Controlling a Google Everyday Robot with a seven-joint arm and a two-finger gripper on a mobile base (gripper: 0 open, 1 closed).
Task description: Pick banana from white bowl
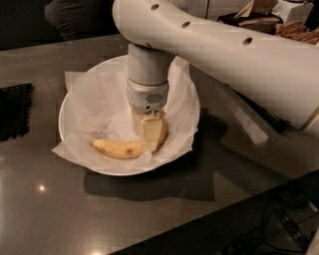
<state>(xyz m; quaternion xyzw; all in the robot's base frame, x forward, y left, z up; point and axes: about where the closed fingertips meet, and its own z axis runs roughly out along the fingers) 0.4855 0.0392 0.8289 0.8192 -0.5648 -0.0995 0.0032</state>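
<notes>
The yellow banana (117, 148) lies in the front part of the white bowl (75, 104), on crinkled white paper (99, 99), its curve opening upward. My gripper (147, 139) hangs straight down from the white arm (219, 50) into the bowl. It sits over the right part of the banana and hides that part. The banana's left half and its right tip (162, 135) show on either side of the gripper. The banana rests on the paper.
The bowl stands on a dark glossy table (75, 209). A black mesh mat (14, 110) lies at the left edge. The table's front edge runs diagonally at the lower right, with cables (279, 224) below it. Boxes and clutter (279, 15) stand at the back right.
</notes>
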